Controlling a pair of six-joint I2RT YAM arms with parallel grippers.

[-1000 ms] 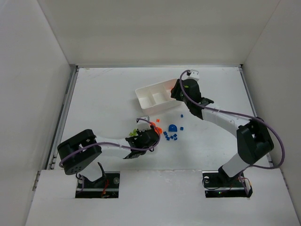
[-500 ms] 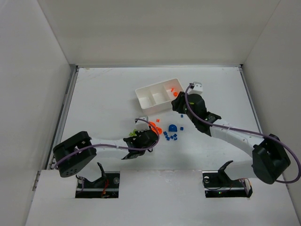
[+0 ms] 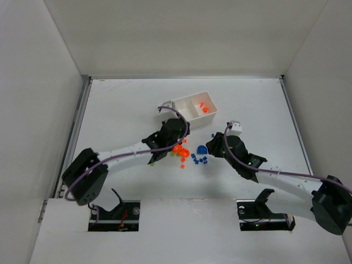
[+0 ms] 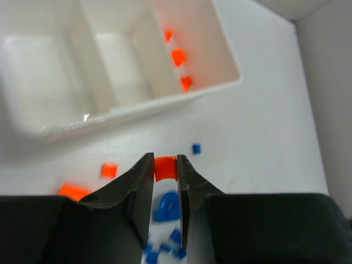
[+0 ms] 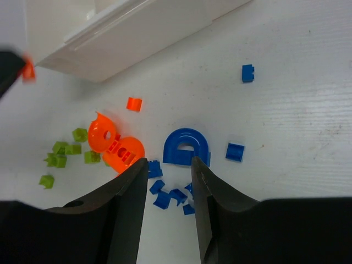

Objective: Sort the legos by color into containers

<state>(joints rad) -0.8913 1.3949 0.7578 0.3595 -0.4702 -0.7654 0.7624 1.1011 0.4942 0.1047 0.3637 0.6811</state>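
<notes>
My left gripper (image 4: 165, 168) is shut on one small orange lego (image 4: 165, 167), held above the table short of the white tray (image 4: 137, 107). The tray's right compartment holds three orange legos (image 4: 177, 56); the other two containers look empty. My right gripper (image 5: 166, 163) is open, low over a cluster of small blue legos (image 5: 165, 195), with a blue arch piece (image 5: 187, 147) just beyond its tips. Two rounded orange pieces (image 5: 113, 144) and several yellow-green legos (image 5: 63, 151) lie to its left. In the top view the pile (image 3: 190, 154) lies between both arms.
Single blue bricks (image 5: 248, 72) (image 5: 235, 152) and a small orange brick (image 5: 134, 103) lie loose around the pile. The left arm (image 3: 126, 154) covers the tray's (image 3: 212, 104) left end in the top view. White walls enclose the table.
The left gripper shut on an orange brick and rose from the pile toward the tray. The right arm drew back from the tray to the blue bricks, its jaws narrowing.
</notes>
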